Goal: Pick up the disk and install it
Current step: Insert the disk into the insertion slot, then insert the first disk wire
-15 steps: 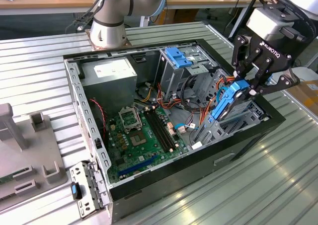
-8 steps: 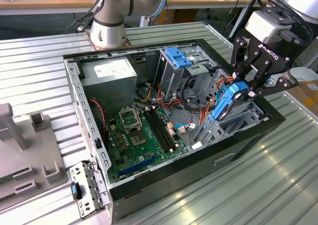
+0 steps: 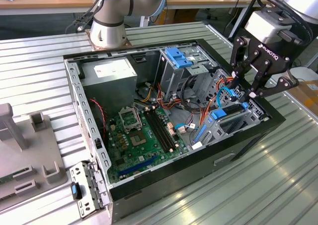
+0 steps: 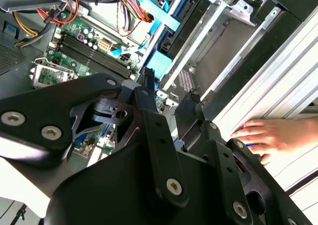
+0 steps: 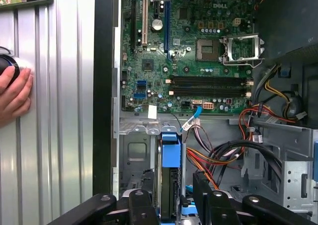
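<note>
Grey ribbed metal forms the bench (image 3: 39, 61), and at the exterior view's left a grey stand (image 3: 15, 130) sits on it beside the open black computer case (image 3: 164, 178). Inside the case, moving rightwards, come the grey power box (image 3: 109, 76), the green main board (image 3: 144, 135), then the tall drive cage with its blue bracket (image 3: 176, 56). At the exterior view's right the hand (image 3: 250, 91) hangs over the front corner of the case, pointing down into the lower drive bay. The disk (image 5: 169, 155) stands on edge in that bay directly below the hand, its blue rail uppermost, as the first wrist view shows. Judging by this, the pick-up is done and the install is well along; whether the disk is pushed fully home is not clear. Whether the hand grips the disk or has let go cannot be told, since the two overlap. The disk's lower part is sunk in the bay, and cables crowd beside it. A person's fingers (image 4: 251, 131) rest on the bench outside the case
</note>
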`<control>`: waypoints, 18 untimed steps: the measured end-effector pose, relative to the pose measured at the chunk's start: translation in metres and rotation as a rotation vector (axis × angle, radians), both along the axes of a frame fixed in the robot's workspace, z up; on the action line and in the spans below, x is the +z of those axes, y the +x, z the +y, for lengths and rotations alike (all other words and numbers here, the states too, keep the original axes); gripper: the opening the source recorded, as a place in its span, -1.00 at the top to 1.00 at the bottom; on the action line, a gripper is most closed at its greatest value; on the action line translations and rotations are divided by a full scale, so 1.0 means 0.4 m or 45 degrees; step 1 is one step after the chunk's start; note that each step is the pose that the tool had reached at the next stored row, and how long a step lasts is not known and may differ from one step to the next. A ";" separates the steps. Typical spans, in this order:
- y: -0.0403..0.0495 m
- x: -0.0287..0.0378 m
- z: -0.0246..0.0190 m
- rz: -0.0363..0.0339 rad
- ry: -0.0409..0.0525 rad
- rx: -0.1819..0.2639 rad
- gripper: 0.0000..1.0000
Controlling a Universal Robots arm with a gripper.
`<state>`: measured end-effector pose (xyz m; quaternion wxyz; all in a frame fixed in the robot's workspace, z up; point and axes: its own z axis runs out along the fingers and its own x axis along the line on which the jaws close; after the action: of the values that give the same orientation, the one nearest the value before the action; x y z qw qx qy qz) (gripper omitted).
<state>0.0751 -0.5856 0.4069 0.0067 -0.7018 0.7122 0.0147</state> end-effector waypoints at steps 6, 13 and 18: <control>0.025 0.000 0.001 0.0001 0.000 0.000 0.12; 0.037 0.000 0.026 0.0001 0.000 0.000 0.12; 0.039 0.000 0.027 0.0000 0.000 0.001 0.12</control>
<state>0.0907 -0.5746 0.4068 0.0067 -0.7020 0.7120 0.0147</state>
